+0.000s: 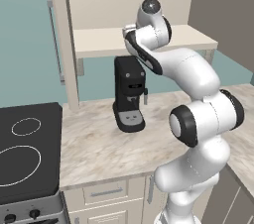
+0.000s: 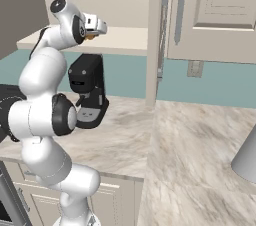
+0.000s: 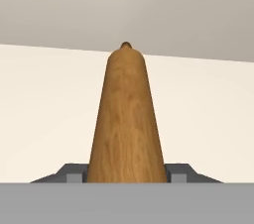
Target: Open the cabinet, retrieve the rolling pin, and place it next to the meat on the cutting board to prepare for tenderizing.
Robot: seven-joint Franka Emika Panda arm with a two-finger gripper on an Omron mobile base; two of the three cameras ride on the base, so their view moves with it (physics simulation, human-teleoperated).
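Grained wooden rolling pin (image 3: 127, 124), tapering cylinder, between end effector (image 3: 127, 172) fingers.

- My feeds are bright and even, with flat rendered light and no glare or blown-out patches.
- In the left base view the coffee machine (image 1: 129, 94) throws only a faint soft shadow on the marbled counter (image 1: 94, 148), and the white arm (image 1: 198, 119) shades gently toward its underside.
- In the right base view the cabinet (image 2: 120, 40) shelf reads pale and low in contrast, its edges a little soft and jagged.
- In the hand view the rolling pin (image 3: 126, 124) looms wide near the lens and tapers sharply away; its grain is slightly smeared, with no shadow on the shelf around it.
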